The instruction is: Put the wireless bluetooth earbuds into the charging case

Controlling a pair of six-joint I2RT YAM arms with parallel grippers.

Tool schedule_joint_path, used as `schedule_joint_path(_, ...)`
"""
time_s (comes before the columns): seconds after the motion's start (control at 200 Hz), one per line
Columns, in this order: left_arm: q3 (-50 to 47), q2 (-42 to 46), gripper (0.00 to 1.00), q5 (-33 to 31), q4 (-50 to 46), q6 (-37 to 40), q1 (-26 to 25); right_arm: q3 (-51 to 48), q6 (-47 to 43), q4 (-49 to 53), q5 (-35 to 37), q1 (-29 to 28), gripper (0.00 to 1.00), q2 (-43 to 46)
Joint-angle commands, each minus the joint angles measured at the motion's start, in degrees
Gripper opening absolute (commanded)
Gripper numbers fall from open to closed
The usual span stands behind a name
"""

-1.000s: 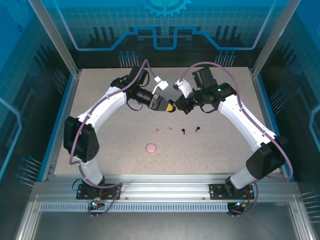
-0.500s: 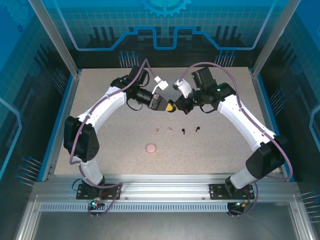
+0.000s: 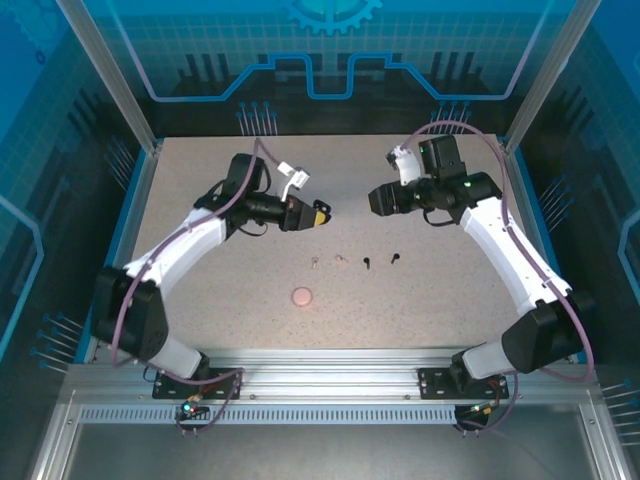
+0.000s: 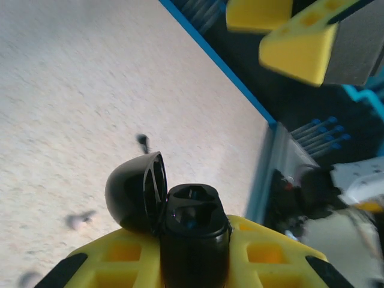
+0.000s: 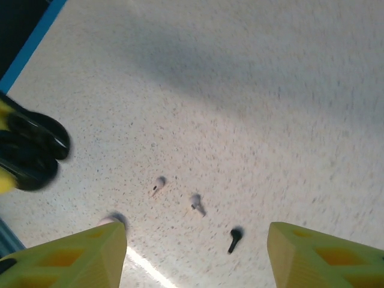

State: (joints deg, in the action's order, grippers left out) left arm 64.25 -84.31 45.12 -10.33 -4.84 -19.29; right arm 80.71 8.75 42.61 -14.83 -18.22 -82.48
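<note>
My left gripper point(image 3: 318, 213) is shut on a black charging case point(image 4: 195, 231), which stands upright between the yellow fingers point(image 4: 108, 261). Its lid point(image 4: 135, 192) is hinged open to the left and both sockets look bare. My right gripper point(image 3: 375, 200) hangs open above the table with nothing between its fingers point(image 5: 327, 258). Below it lie the earbuds: two pale ones point(image 5: 159, 183) point(image 5: 195, 203) and two black ones point(image 5: 234, 239). From above, the row reads pale point(image 3: 316, 262), pale point(image 3: 341, 259), black point(image 3: 367, 263), black point(image 3: 396, 258), on the table in front of both grippers.
A round pink case point(image 3: 301, 296) lies shut nearer the arm bases, its edge peeking past my right gripper's left finger point(image 5: 111, 219). Blue rails point(image 3: 128, 215) and metal posts point(image 3: 525, 100) border the speckled table point(image 3: 450, 290).
The grippers were together at the table's middle. They have drawn apart: the right one opened and pulled back right, the left swung left still holding the black case.
</note>
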Motion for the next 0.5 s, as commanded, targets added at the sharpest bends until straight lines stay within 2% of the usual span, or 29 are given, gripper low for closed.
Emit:
schedule_joint_path(0.0, -10.5, 7.8, 0.00, -12.8, 27.0, -6.0, -0.6, -5.9, 8.3, 0.4, 4.9, -2.1, 0.64, -2.9)
schedule_joint_path(0.13, -21.5, 14.6, 0.00, -27.8, 43.9, -2.4, -4.2, -8.8, 12.8, -0.2, 9.6, -5.2, 0.62, -8.8)
schedule_joint_path(0.225, -24.7, 16.6, 0.00, -34.1, 49.8, 2.1, -7.5, -8.5, 14.7, -0.5, 12.9, -8.1, 0.60, -13.4)
schedule_joint_path(0.32, -24.7, 17.2, 0.00, -36.9, 51.6, 3.2, -9.2, -6.9, 16.3, 0.1, 16.0, -10.2, 0.58, -17.9)
schedule_joint_path(0.495, -24.7, 16.8, 0.00, -37.3, 55.4, 2.8, -10.4, -4.5, 18.1, 1.5, 19.3, -11.8, 0.52, -23.9)
